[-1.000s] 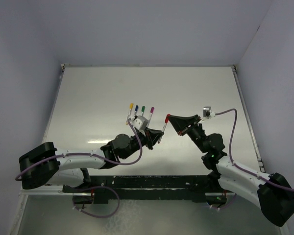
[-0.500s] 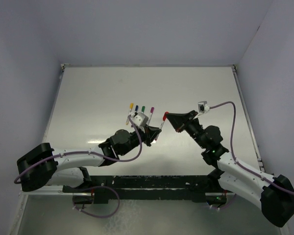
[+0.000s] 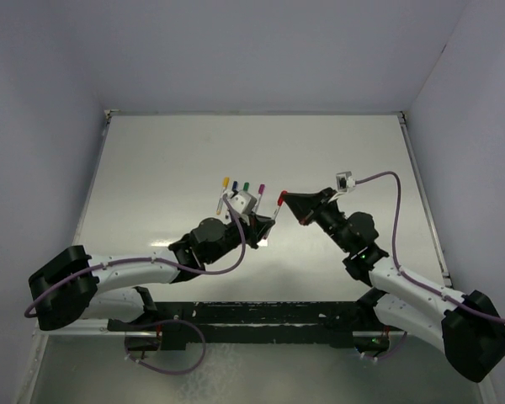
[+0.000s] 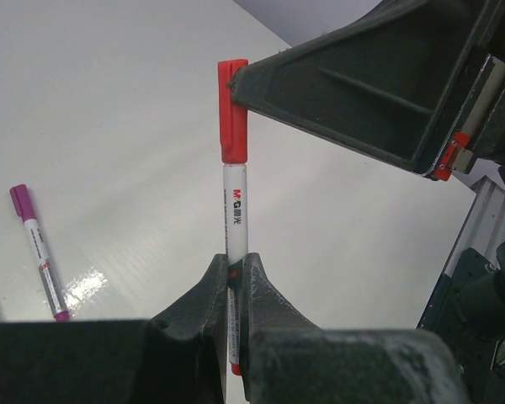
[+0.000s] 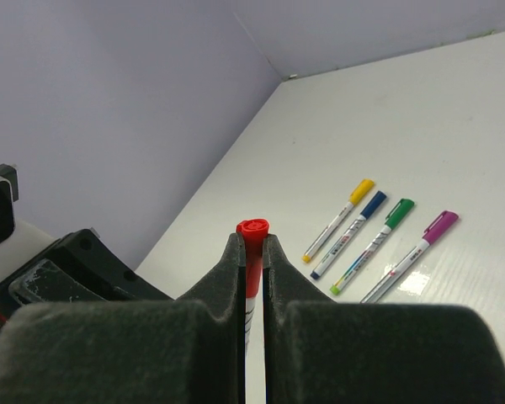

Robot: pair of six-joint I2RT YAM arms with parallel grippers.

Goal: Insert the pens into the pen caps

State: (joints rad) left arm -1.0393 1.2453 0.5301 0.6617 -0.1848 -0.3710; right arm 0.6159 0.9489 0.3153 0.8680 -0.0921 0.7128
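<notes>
A red pen with a whitish barrel is held in the air between both grippers. My left gripper is shut on its lower barrel. My right gripper is shut on the red cap, which sits on the pen's top end. In the top view the left gripper and right gripper meet at mid-table, with the red pen between them. A yellow-capped pen, a blue-capped pen, a green-capped pen and a purple-capped pen lie side by side on the table.
The white table is walled at the back and both sides, with a raised rim at the right. The row of capped pens lies just behind the left wrist, which partly hides it. The purple pen shows in the left wrist view.
Both grippers, with the red pen between them, have shifted a little to the left. The right arm has swung in closer. Both grips are unchanged.
</notes>
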